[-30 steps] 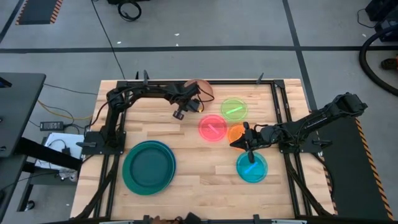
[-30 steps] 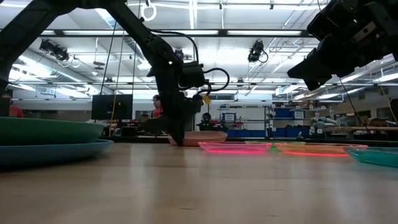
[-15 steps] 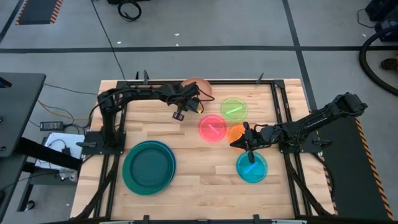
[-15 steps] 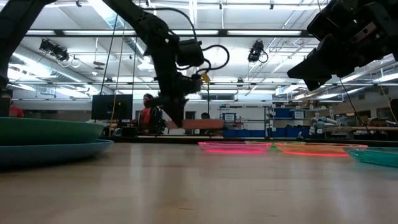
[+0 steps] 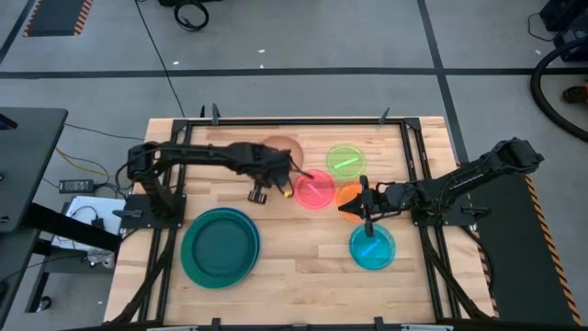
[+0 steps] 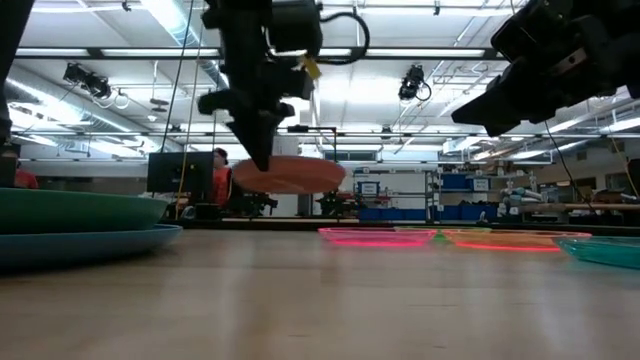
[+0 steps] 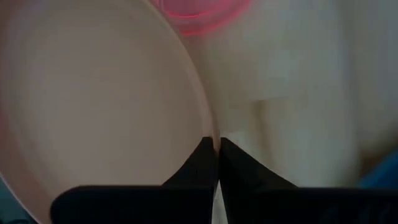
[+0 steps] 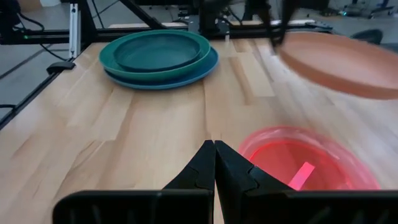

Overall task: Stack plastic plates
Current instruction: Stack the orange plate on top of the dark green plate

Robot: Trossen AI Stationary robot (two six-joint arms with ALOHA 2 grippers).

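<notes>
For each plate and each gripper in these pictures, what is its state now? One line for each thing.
tan plate: held in the air by its rim, clear of the table.
left gripper: shut on the tan plate's rim.
right gripper: shut, empty, above the table.
large plates: stacked, on the table.
pink plate: flat on the table.
green plate: flat on the table.
orange plate: flat on the table.
cyan plate: flat on the table.

Tan plate (image 6: 290,174), pink plate (image 5: 315,189) (translucent)
</notes>
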